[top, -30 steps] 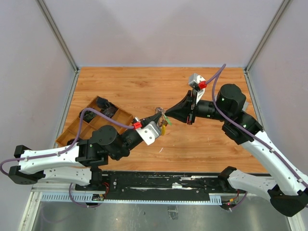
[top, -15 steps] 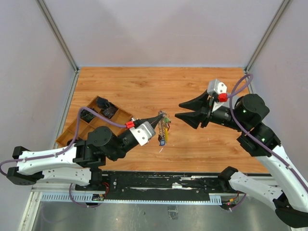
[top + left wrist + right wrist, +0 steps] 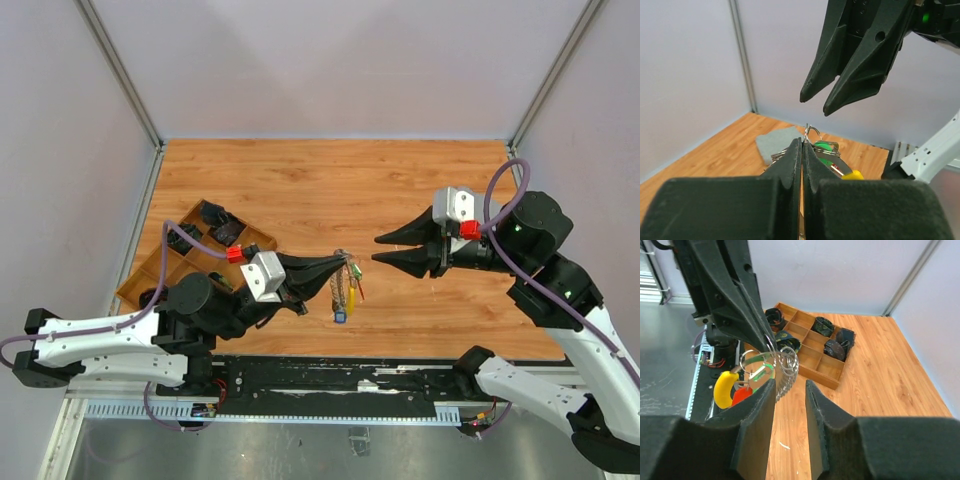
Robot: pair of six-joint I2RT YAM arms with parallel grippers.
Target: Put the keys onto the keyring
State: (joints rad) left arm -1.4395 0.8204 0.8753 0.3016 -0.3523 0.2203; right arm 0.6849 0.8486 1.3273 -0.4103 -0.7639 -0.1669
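Observation:
My left gripper (image 3: 340, 264) is shut on the keyring (image 3: 346, 262), a thin silver ring pinched at the fingertips above the table. The keys (image 3: 345, 292) dangle below it beside a beaded chain. The left wrist view has the ring (image 3: 812, 132) poking out past the shut tips (image 3: 803, 140), with a green key (image 3: 824, 146) and a yellow one (image 3: 854, 175) behind. My right gripper (image 3: 378, 248) is open a short way to the right, holding nothing. From its wrist, the ring (image 3: 785, 360) and the yellow (image 3: 725, 387), red (image 3: 742, 394) and green (image 3: 760, 372) keys hang just beyond the open tips (image 3: 790, 383).
A wooden compartment tray (image 3: 262, 240) with dark items stands at the table's left, behind the left arm; it also shows in the right wrist view (image 3: 832, 382). A grey cloth square (image 3: 777, 142) lies on the table beyond the left fingertips. A small white scrap (image 3: 783, 445) lies on the wood.
The right gripper, shut at the keyring a second ago, has opened and drawn back to the right. The left gripper has shifted toward the near edge with the keyring still in it.

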